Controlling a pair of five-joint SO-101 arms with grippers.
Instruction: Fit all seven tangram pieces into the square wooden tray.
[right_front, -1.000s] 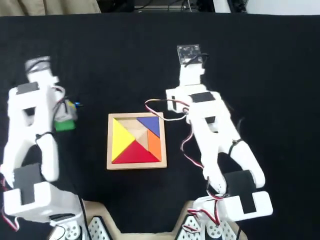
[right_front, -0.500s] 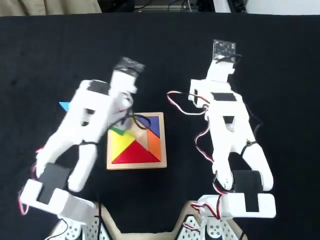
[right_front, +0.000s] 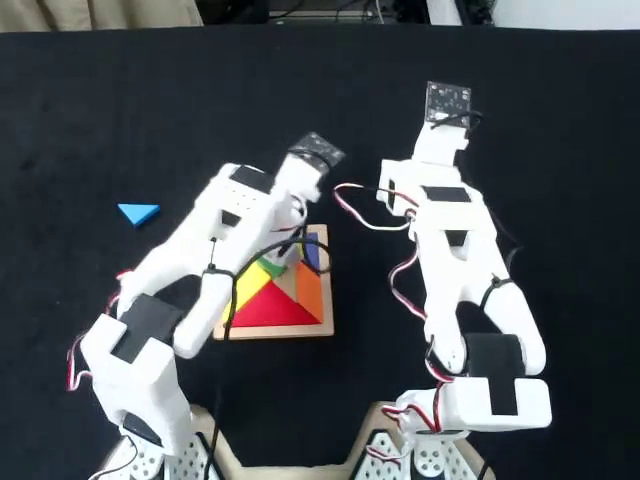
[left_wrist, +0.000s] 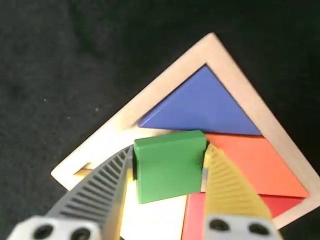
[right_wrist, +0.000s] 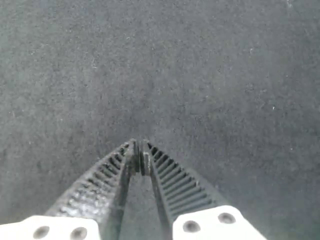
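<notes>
Left pincer is clamped on the green square piece, held over the wooden tray just beside the indigo triangle and the orange piece. Red and yellow triangles lie in the tray's near part. Farther off to the left, a light blue triangle lies on the black table, well apart from the tray. Farthest, the right pincer is pressed together over the table.

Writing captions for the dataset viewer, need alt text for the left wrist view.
The left gripper grips a green square piece over the square wooden tray, beside the blue triangle and orange piece that lie in the tray. The tray rests on a black cloth.
</notes>
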